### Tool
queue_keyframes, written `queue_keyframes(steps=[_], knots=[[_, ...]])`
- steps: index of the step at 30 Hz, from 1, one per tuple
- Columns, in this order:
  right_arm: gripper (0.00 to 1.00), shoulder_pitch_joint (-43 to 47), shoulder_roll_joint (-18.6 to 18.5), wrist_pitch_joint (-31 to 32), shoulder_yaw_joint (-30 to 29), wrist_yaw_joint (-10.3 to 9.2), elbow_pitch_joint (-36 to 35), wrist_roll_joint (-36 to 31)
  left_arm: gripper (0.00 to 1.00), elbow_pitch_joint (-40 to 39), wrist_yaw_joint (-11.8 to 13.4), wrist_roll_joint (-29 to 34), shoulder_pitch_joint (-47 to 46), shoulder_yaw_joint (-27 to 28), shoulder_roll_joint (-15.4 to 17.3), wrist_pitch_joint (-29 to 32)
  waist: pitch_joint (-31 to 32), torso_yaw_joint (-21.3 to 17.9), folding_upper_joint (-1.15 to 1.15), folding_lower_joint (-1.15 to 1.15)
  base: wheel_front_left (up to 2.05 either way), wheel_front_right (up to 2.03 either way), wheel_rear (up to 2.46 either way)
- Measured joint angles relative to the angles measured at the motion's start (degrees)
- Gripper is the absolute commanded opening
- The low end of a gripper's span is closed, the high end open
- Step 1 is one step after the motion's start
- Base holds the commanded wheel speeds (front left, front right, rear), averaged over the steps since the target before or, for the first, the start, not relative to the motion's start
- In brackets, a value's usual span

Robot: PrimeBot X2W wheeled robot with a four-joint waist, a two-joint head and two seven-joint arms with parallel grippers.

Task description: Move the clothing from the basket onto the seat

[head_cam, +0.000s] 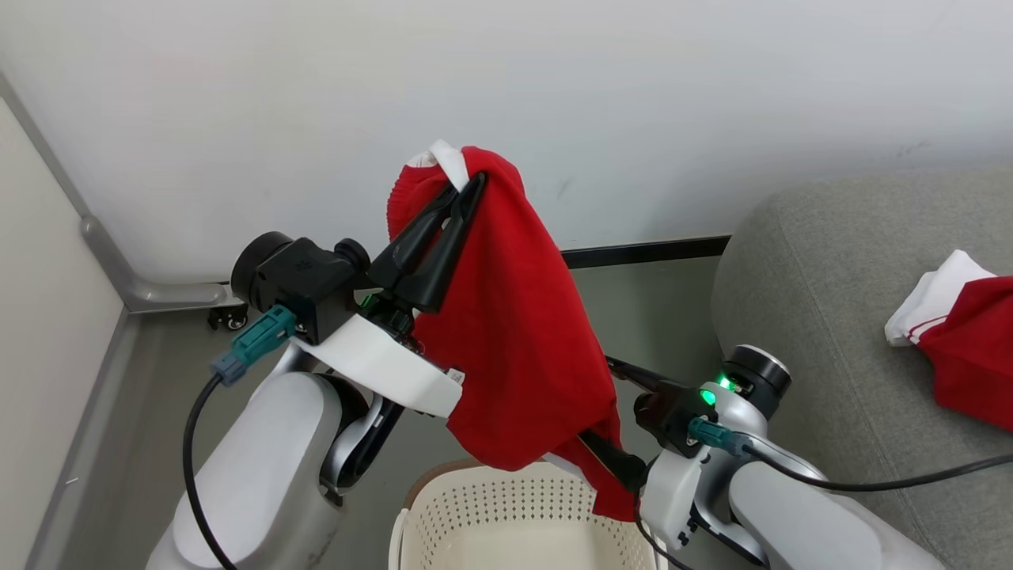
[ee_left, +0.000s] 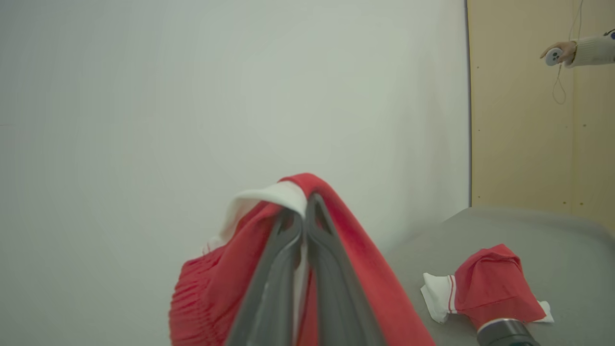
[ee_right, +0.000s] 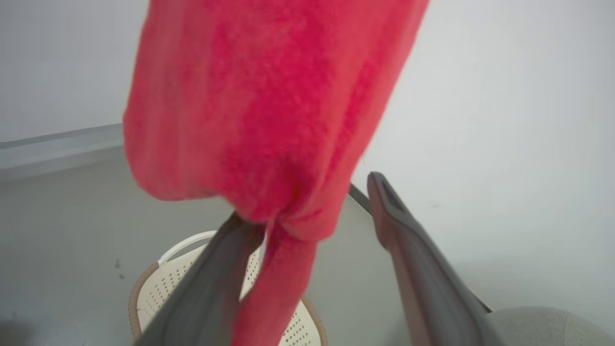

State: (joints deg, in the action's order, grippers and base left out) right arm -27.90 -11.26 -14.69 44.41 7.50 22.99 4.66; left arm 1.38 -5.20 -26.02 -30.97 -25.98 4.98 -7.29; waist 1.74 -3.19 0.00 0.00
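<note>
The garment (head_cam: 514, 332) hangs over the basket (head_cam: 475, 507), pinched at its white-trimmed top by the clamped left gripper (head_cam: 467, 190), its tail draped between the fingers of the right gripper (ee_right: 305, 199), splayed and empty, so it may snag there or slip loose short of the seat (head_cam: 807, 301).

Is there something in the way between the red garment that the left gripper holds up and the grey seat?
Partly. The open right gripper sits at the lower end of the held garment, on the seat side, with cloth hanging between its fingers. Another garment lies on the seat, with bare cushion beside it.
</note>
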Motion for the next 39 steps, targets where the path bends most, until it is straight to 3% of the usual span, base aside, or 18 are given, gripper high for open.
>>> queue_keyframes(steps=[1,3,5,7,18,27,28,32,33,34,35,39], knots=[[1.0,-0.19,0.34,0.0,0.16,0.0,0.42,-0.18,0.0,-0.2,0.0,-0.14,0.0,-0.04,-0.05,0.18,-0.02,0.04,0.0,0.0,0.0,0.0,0.0],[0.5,-0.87,0.89,0.0,0.31,0.0,1.23,-0.19,0.0,-0.43,0.0,-0.19,0.0,-0.05,-0.27,0.18,-0.13,0.13,0.0,0.0,0.0,0.0,0.0],[0.29,-1.21,1.33,0.0,0.15,0.0,1.52,-0.19,0.0,-0.55,0.01,-0.19,0.03,-0.05,-0.34,0.22,-0.29,0.18,0.0,0.0,0.0,0.0,0.0],[0.0,-1.83,1.83,0.0,-0.22,0.0,1.76,-0.2,0.0,-0.67,0.02,-0.31,0.26,-0.03,-0.43,0.24,-0.48,0.2,0.0,0.0,0.0,0.0,0.0],[0.0,-2.04,1.49,0.0,-4.14,0.0,1.33,0.12,0.0,0.76,1.11,-1.3,3.75,2.15,0.18,0.37,-1.24,-0.38,0.0,0.0,0.0,0.0,0.0],[0.0,0.4,-1.97,0.0,-14.26,0.0,-1.48,1.67,0.0,3.75,1.54,-3.91,8.12,4.21,0.73,-0.7,-1.57,-1.79,0.0,0.0,0.0,0.0,0.0],[0.0,0.75,-2.21,0.0,-15.39,0.0,-2.02,1.89,0.07,4.12,1.54,-4.16,8.54,4.26,0.73,-0.83,-1.61,-1.98,0.0,0.0,0.0,0.0,0.0],[0.0,0.95,-2.56,0.0,-19.91,0.0,-4.04,1.91,0.64,5.1,1.52,-4.65,10.1,4.08,0.64,-0.96,-1.75,-2.66,0.0,0.0,0.0,0.0,0.0],[0.0,0.96,-2.69,0.0,-20.8,0.01,-4.55,1.91,0.73,5.28,1.51,-4.97,10.55,3.94,0.64,-0.99,-1.79,-2.82,0.0,0.0,0.0,0.0,0.0],[0.0,0.99,-2.78,0.0,-21.69,0.0,-4.95,1.91,0.96,5.46,1.44,-5.36,10.94,3.71,0.64,-1.14,-1.83,-2.96,0.0,0.0,0.0,0.0,0.0],[0.0,1.05,-2.88,0.0,-22.45,0.0,-5.43,1.91,1.0,5.57,1.43,-5.76,11.38,3.52,0.58,-1.2,-1.87,-3.1,0.0,0.0,0.0,0.0,0.0],[0.0,2.02,-3.23,0.0,-25.64,0.0,-6.44,1.89,1.0,5.98,1.0,-6.54,12.82,2.6,0.37,-1.37,-2.03,-3.46,0.0,0.0,0.0,0.0,0.0]])
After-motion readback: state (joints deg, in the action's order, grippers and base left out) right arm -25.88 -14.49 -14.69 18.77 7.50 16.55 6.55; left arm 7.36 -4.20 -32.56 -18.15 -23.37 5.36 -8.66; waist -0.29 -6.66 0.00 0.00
